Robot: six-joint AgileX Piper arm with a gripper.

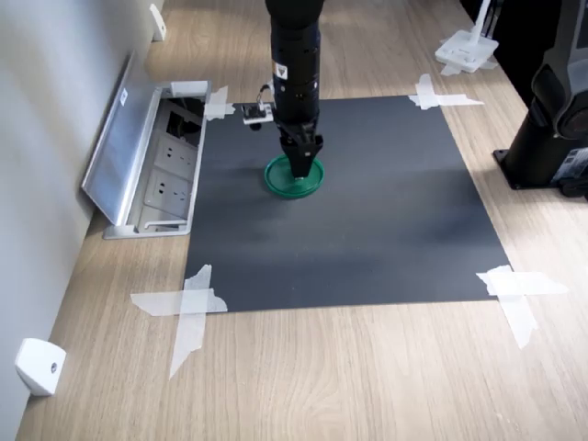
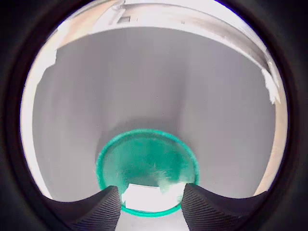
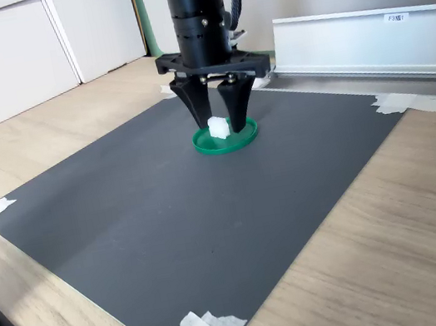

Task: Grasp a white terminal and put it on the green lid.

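— Where's the lid [image 3: 226, 139]?
— On the mat [image 3: 168, 214], toward its far side in the second exterior view, on the counter [image 3: 401, 240].
— And the terminal [image 3: 218, 127]?
— On the lid, between the claw [image 3: 219, 122] fingers.

Pale wood-grain tabletop [image 1: 303, 386]; dark mat [image 1: 367, 239] taped at its corners; open silver socket box [image 1: 152, 165] beside grey wall [image 1: 46, 110].

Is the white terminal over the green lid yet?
Yes: in the second exterior view the white terminal sits between the gripper fingers, above the green lid.

Small white terminal [image 3: 218, 127] sits upright on the round green lid [image 3: 241, 138] — near its middle
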